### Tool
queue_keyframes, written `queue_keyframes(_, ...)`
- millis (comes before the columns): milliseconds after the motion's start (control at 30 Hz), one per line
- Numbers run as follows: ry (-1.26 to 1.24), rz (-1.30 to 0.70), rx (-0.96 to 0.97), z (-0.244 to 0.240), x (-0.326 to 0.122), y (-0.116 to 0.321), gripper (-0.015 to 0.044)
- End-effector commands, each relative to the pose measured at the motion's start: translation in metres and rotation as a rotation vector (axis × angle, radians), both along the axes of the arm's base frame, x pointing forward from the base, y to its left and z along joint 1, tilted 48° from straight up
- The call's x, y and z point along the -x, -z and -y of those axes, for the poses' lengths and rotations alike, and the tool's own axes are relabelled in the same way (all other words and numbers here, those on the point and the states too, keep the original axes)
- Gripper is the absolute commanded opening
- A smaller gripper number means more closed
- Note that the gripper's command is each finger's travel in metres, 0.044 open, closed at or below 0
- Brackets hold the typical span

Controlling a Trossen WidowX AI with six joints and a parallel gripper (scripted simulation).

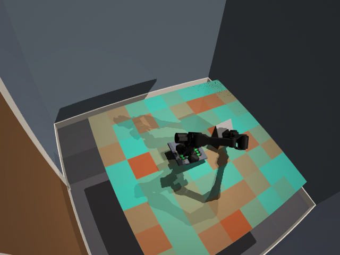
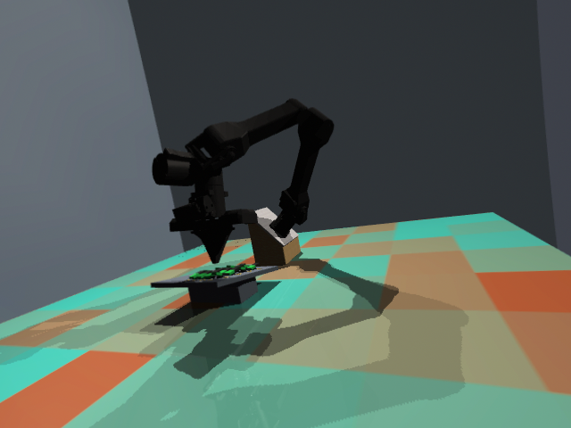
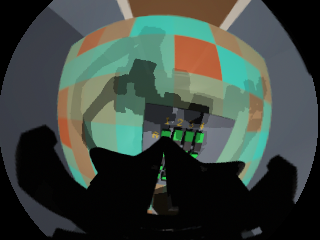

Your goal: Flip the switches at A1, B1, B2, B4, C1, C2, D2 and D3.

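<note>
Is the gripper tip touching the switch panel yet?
Apart. In the exterior view the shut gripper tapers to a point hanging just above the green switches on the panel, with a thin strip of floor showing between them.

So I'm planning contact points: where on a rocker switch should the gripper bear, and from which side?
Not a pinch: the switches are low rockers set flat in the panel. Press the raised end from straight above with the shut gripper, whose fingertips meet in one narrow point. It hangs just above the panel; which end stands raised cannot be made out.
</note>
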State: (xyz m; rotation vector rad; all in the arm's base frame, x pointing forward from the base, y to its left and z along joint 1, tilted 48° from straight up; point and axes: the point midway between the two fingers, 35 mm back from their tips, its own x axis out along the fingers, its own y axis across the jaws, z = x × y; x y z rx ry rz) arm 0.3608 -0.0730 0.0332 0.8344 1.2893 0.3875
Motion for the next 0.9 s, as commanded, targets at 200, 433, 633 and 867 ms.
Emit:
queue_keyframes(200, 0.005, -0.01, -0.009, -0.0095, -0.0021, 0.0117, 0.0)
queue_keyframes(433, 0.005, -0.01, -0.009, -0.0102, -0.0024, 0.0124, 0.0)
queue_keyframes(633, 0.005, -0.01, -0.009, -0.0102, -0.0024, 0.0124, 0.0)
queue_keyframes(867, 0.005, -0.01, -0.009, -0.0102, -0.0024, 0.0124, 0.0)
